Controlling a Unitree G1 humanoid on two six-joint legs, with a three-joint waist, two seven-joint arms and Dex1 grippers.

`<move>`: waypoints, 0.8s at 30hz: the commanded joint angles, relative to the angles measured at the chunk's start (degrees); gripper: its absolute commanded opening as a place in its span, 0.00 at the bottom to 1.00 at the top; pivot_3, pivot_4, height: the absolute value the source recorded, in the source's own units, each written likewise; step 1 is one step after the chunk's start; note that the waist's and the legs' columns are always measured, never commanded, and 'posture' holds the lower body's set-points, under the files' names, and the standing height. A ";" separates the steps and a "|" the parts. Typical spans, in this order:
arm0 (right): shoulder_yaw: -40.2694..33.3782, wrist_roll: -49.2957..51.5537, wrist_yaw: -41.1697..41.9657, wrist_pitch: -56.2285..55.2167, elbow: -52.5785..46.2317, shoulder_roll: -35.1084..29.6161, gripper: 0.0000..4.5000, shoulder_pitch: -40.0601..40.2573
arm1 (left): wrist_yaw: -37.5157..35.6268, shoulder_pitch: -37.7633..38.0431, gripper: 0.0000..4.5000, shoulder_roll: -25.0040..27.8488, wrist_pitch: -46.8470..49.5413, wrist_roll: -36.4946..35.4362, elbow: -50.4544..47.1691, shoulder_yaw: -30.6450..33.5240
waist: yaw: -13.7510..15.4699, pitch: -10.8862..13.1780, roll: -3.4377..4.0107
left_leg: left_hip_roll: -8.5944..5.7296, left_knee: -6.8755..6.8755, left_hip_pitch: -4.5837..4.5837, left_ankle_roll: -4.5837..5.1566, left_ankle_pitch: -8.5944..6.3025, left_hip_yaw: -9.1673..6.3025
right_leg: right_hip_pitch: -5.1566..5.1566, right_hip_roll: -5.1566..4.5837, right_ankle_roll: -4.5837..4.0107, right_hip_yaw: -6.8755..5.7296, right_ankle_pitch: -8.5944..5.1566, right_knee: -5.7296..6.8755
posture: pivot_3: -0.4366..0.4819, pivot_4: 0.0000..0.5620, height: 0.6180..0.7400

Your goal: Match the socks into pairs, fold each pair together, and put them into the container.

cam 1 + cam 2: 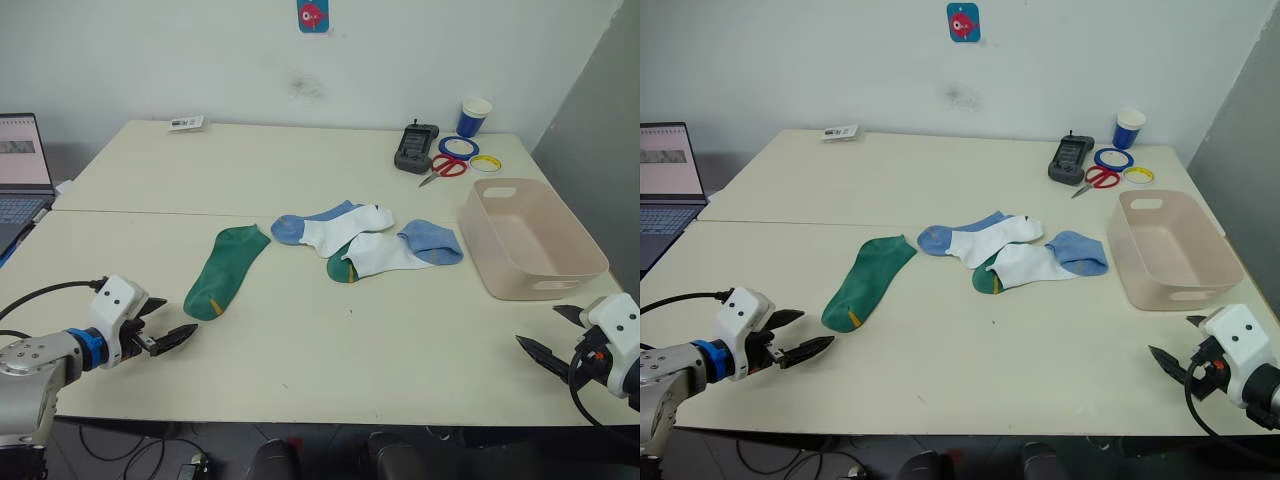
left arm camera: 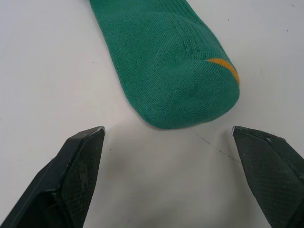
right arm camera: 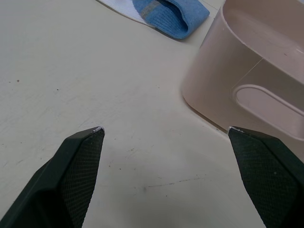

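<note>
Bench (image 1: 300,340) is carrying everything. Container (image 1: 530,240) is sitting at three o'clock, with nothing inside it. Lone green sock (image 1: 226,270) is lying flat at nine o'clock; two white-and-blue socks (image 1: 330,226) are overlapping at centre, the nearer one covering a second green sock (image 1: 340,268). Left claw (image 1: 165,325) is hovering wide open, gripping nothing, just short of the lone sock's toe. Right claw (image 1: 555,335) is gaping likewise at five o'clock, near the container.
</note>
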 commanded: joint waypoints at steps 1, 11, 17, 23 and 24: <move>-2.37 -0.21 -0.03 -1.76 -0.50 0.07 0.99 -0.16 | -1.24 -0.42 0.99 1.35 0.97 -1.56 -2.57 0.50 | 0.00 0.00 0.00 | 0.00 0.00 0.00 0.00 0.00 0.00 | 0.00 0.00 0.00 0.00 0.00 0.00 | 0.48 0.27 0.87; -2.78 0.85 -2.16 -4.31 -1.50 3.96 0.99 -0.71 | -4.90 -0.53 0.99 -0.24 -0.22 -7.64 -2.59 3.95 | 0.00 0.02 0.03 | 0.01 0.00 0.00 0.00 0.00 -0.01 | 0.00 0.00 0.00 -0.03 0.00 0.00 | 0.48 0.27 0.87; -2.59 0.15 -1.61 -4.86 -0.79 4.28 0.99 -0.20 | -8.17 -0.30 0.99 2.14 -0.86 -8.48 -0.31 4.44 | 0.00 0.02 0.03 | 0.01 0.01 0.00 0.00 0.00 -0.01 | 0.00 -0.01 0.00 -0.04 0.00 0.01 | 0.48 0.27 0.87; -2.19 0.24 -1.65 -5.18 -0.96 4.36 0.99 -0.02 | -8.33 -0.77 0.99 2.35 -3.44 -7.96 1.20 4.34 | 0.00 0.02 0.03 | 0.01 0.01 0.00 0.00 0.00 0.00 | 0.00 -0.01 0.00 -0.03 0.00 0.00 | 0.48 0.27 0.87; -2.02 0.22 -1.54 -5.26 -1.02 4.30 0.99 -0.02 | -8.31 -0.90 0.99 2.28 -4.08 -7.62 1.29 4.08 | 0.00 0.02 0.03 | 0.00 0.01 0.00 0.00 0.00 0.00 | 0.00 -0.01 0.00 -0.03 0.00 0.00 | 0.48 0.27 0.87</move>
